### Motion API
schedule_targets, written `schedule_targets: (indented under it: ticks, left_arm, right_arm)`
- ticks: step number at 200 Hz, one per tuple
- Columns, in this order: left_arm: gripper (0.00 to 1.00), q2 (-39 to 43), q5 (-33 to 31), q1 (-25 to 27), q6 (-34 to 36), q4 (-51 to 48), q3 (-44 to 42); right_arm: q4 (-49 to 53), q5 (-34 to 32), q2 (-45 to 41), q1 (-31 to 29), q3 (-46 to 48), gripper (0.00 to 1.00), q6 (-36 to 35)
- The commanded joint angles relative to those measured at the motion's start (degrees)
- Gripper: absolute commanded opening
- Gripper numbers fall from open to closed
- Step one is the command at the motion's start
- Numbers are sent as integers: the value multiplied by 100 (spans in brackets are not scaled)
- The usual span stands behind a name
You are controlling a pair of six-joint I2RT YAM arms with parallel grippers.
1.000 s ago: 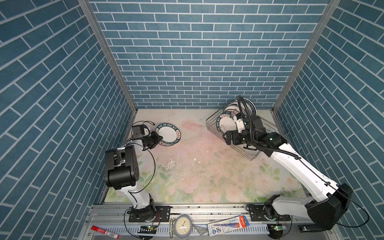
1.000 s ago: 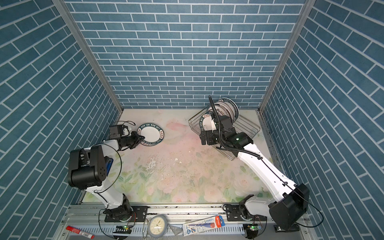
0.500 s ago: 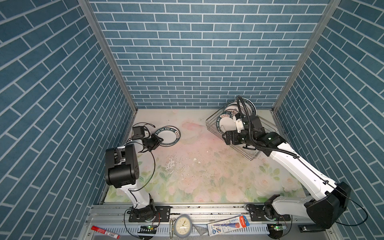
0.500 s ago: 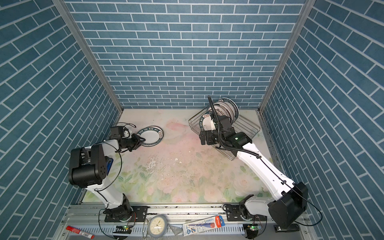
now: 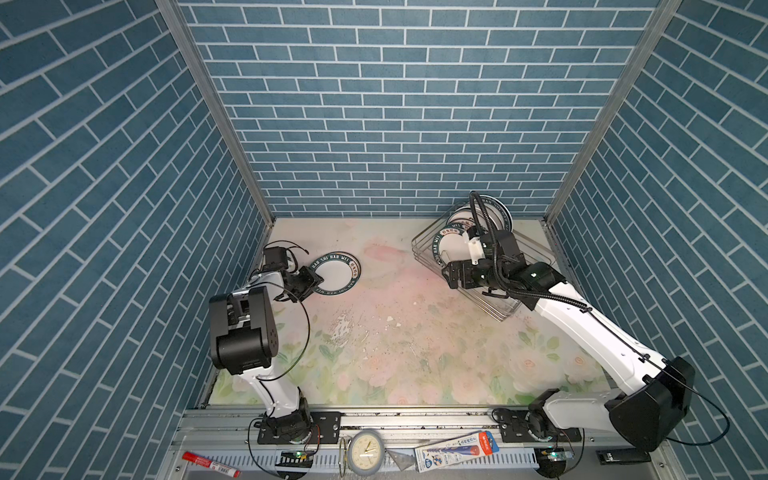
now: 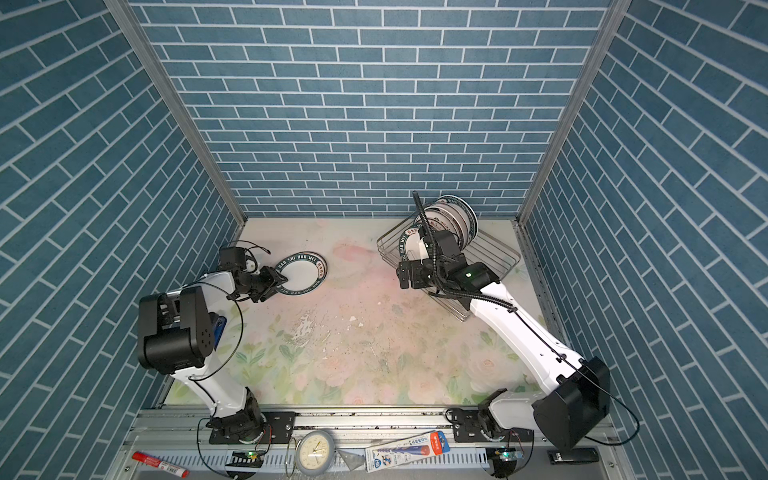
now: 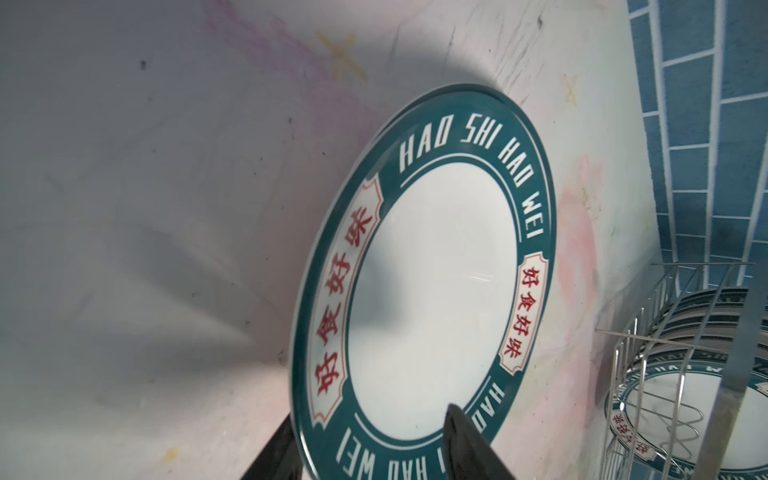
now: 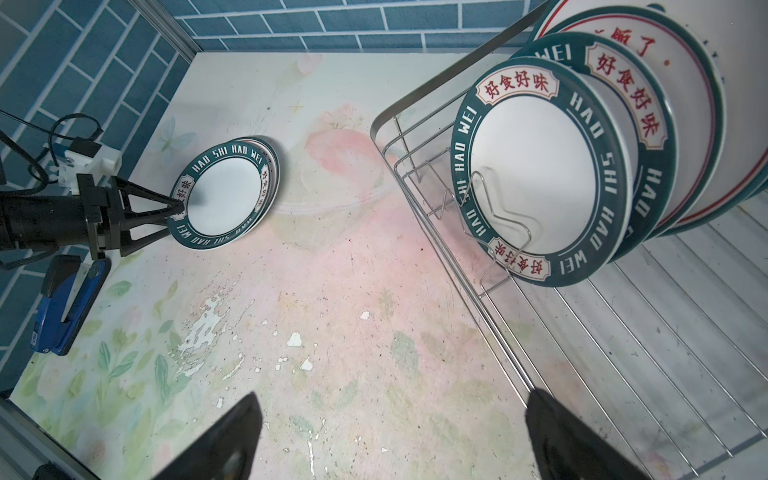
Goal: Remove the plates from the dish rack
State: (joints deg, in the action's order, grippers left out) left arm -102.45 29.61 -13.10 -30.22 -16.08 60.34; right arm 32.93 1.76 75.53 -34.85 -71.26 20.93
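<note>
A white plate with a dark green lettered rim [image 5: 336, 274] [image 6: 301, 272] [image 7: 432, 299] [image 8: 224, 203] is tipped up at an angle over another plate at the table's back left. My left gripper [image 5: 309, 282] [image 6: 276, 280] [image 7: 370, 415] [image 8: 174, 218] is open, one finger above and one below that plate's near rim. The silver wire dish rack [image 5: 511, 311] [image 6: 498, 249] [image 8: 623, 353] [image 7: 648, 374] stands at the back right. Several plates [image 5: 451, 245] [image 6: 453, 216] [image 8: 540, 174] stand upright in its far end. My right gripper [image 5: 453, 276] [image 6: 405, 276] [image 8: 392, 395] hovers open and empty over the rack's left edge.
A blue stapler-like tool [image 8: 62, 307] [image 6: 218, 328] lies near the left arm. On the front rail sit a small clock [image 5: 365, 453], a red marker [image 5: 210, 463] and a packaged item [image 5: 457, 451]. Brick walls close in on three sides.
My left gripper still has the green-rimmed plate's near rim between its fingers, and the plate has tipped up at an angle. The right arm has hardly moved.
</note>
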Motion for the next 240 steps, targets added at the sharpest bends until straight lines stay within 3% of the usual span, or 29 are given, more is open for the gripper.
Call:
schedule_targets:
  ticks: [1, 88, 130, 240]
  left_arm:
    - [55, -254, -122, -11, 209, -389, 189]
    - [57, -463, -555, 103, 327, -851, 644]
    - [57, -687, -795, 283, 483, -1314, 1114]
    - [59, -1143, -1272, 581, 675, -1908, 1885]
  right_arm:
    - [-24, 42, 50, 22, 25, 99, -141]
    - [248, 11, 268, 119, -180, 99, -349]
    - [450, -57, 516, 474, -444, 99, -434]
    - [567, -257, 1313, 971, -1179, 99, -1257]
